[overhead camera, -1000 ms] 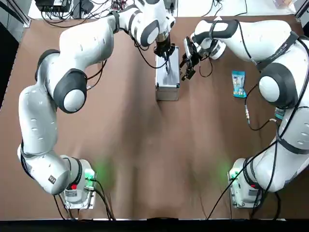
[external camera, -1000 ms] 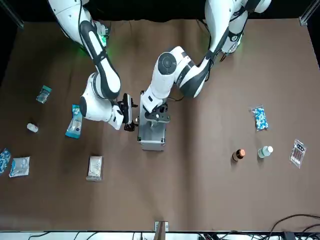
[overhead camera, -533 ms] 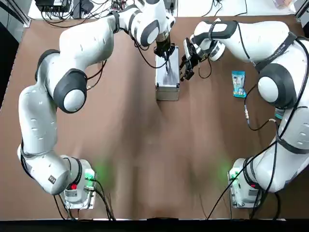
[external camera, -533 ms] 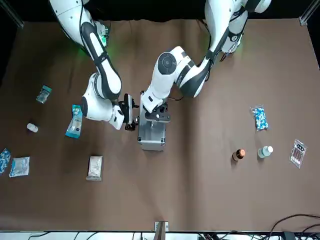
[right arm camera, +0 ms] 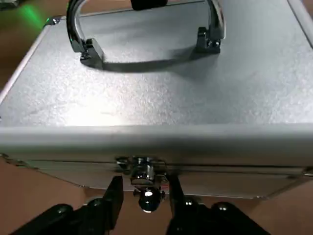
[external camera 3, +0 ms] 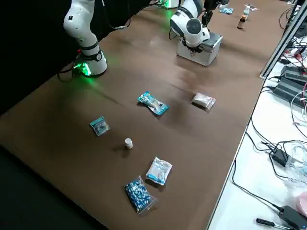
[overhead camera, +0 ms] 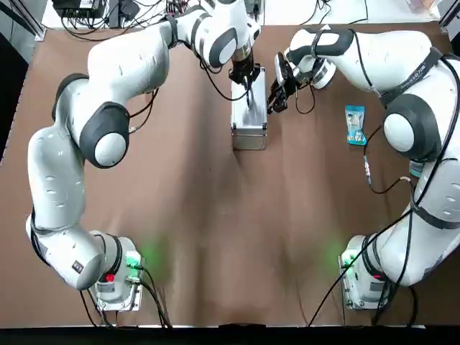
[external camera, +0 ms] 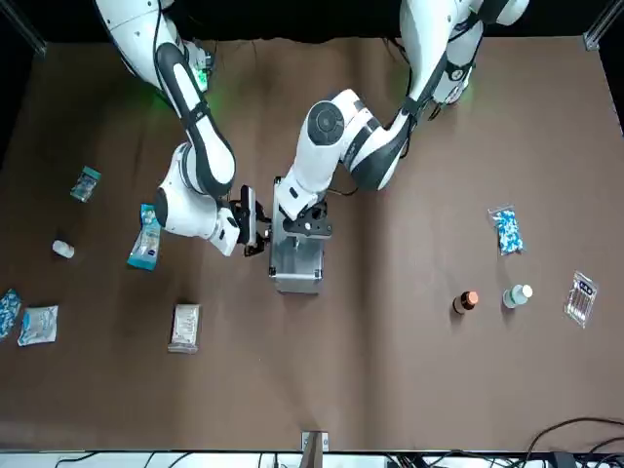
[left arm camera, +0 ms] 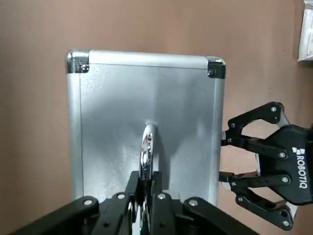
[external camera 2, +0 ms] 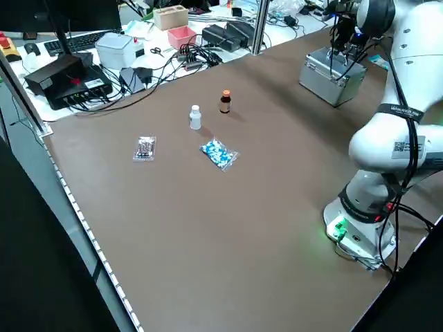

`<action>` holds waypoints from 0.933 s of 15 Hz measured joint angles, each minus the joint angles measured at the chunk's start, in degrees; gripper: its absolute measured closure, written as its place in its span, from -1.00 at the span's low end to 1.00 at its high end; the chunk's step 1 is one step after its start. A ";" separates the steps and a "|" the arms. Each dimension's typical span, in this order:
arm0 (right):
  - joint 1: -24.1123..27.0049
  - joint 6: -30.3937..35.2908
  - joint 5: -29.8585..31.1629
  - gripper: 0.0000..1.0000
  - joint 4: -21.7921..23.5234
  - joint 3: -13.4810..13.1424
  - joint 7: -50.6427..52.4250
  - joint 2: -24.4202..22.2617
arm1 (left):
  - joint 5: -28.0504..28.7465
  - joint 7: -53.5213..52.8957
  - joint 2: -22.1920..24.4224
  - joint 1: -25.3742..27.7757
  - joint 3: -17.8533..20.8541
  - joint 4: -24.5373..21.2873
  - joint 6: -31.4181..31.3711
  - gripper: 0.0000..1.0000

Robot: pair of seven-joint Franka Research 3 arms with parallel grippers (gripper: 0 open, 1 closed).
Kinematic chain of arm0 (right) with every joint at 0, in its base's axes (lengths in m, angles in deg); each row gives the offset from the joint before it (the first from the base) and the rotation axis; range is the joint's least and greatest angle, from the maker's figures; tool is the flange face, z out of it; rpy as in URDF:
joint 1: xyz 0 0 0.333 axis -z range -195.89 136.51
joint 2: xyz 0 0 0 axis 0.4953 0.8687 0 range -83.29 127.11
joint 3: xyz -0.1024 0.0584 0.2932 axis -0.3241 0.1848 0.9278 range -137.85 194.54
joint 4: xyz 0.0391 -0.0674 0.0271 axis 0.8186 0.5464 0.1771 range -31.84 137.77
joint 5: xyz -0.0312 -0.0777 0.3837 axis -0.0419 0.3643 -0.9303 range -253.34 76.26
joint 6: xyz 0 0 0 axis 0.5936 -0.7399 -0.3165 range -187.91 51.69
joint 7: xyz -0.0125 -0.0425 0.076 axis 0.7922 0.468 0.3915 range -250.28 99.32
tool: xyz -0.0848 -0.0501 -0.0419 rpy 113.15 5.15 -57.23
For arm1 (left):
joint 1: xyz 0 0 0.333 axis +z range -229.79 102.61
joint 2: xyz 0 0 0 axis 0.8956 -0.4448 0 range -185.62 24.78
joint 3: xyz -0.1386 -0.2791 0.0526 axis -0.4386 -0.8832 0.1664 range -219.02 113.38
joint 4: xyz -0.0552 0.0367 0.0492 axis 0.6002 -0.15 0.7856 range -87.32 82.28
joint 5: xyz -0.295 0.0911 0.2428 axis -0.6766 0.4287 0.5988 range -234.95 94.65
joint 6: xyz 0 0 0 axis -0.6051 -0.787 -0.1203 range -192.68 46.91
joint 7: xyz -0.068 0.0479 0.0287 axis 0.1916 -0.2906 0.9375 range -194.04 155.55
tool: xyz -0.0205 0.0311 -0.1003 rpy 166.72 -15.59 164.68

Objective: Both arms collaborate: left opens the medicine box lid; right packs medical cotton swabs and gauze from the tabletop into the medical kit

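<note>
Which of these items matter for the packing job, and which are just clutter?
Job: medical kit, its lid handle in the left gripper, right gripper at its latch; cotton swabs packet; gauze packet.
Clutter: speckled packets, brown bottle, white bottles, other small packets.

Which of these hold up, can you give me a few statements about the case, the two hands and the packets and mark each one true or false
1. The lid of the medical kit is raised. False: it lies shut.
2. The left hand grips the handle. True.
3. The right hand holds the cotton swabs. False: the packet lies on the tabletop; that hand is open, with a finger on either side of the latch.
4. The gauze lies on the tabletop, outside the kit. True.
</note>
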 joint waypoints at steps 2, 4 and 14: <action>0.00 -0.03 -0.02 0.14 -0.02 -0.04 0.00 0.00 | 0.00 0.04 0.17 0.12 0.02 0.76 1.48 0.74; -0.01 -0.17 -0.05 0.21 -0.07 -0.07 0.00 0.00 | 0.00 0.08 0.42 0.30 0.02 1.01 2.25 0.74; -0.11 -0.29 -0.05 0.47 0.05 -0.38 0.03 0.05 | 0.07 -1.11 2.24 1.29 0.00 1.06 5.76 0.74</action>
